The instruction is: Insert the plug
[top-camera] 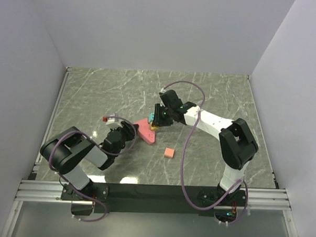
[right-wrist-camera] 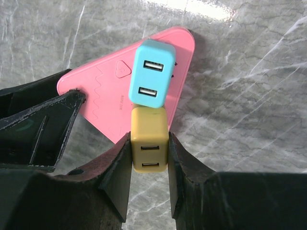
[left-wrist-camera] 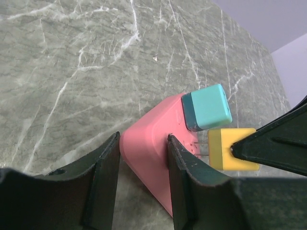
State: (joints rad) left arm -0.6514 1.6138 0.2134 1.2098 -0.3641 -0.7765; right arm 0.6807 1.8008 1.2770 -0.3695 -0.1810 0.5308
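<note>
Yellow plug [right-wrist-camera: 149,125] pinched in my right tool [right-wrist-camera: 149,148], prongs at pink socket block [right-wrist-camera: 100,96]; left tool [left-wrist-camera: 142,148] clamps block's corner, steadying it.

The pink power strip [right-wrist-camera: 105,91] is hemmed in: the left gripper [left-wrist-camera: 143,158] clamps one corner, the right gripper [right-wrist-camera: 149,143] crowds the opposite side with a yellow plug [right-wrist-camera: 149,124], and a teal plug [right-wrist-camera: 152,73] stands just beside it. The far table [top-camera: 211,94] lies open (one orange block [top-camera: 169,152] nearer).
</note>
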